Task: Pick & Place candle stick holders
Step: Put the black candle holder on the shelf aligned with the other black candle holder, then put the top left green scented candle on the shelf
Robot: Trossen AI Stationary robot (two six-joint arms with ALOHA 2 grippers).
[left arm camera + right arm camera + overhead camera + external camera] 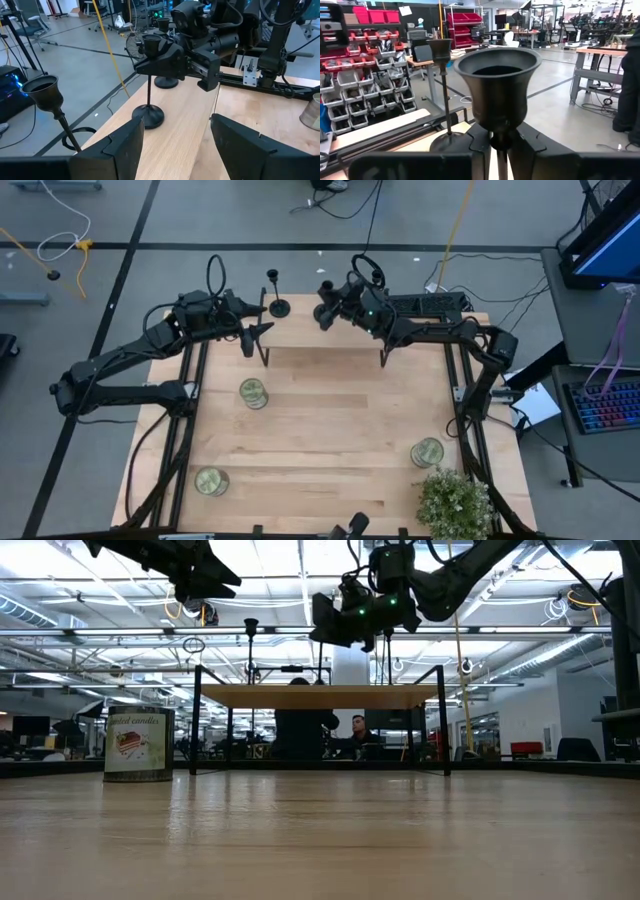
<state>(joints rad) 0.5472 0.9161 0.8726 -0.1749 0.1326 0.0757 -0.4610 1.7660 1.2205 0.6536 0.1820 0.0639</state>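
Three black candle stick holders are on a raised wooden shelf [330,333] at the table's far side. One [278,302] stands on its round base at the shelf's left end; it also shows in the left wrist view [44,92]. My right gripper [324,312] is shut on a second holder [149,100] over the shelf's middle. The third [166,81] stands on the shelf behind my right gripper. My left gripper [175,145] is open and empty, above the shelf's left end [262,332], facing the held holder. My right gripper pinches the holder's thin stem [498,139] just under the cup [497,85], between its two fingers [480,147]. The fingers come level from the table's right and lie across the stem. The holder is upright. Its base [148,115] is at the shelf top; whether it rests there I cannot tell.
Three clear glass jars with greenish contents stand on the table below the shelf [253,392], [210,481], [427,451]. A small potted plant [455,502] is at the near right corner. A person [357,730] sits in the room beyond the table.
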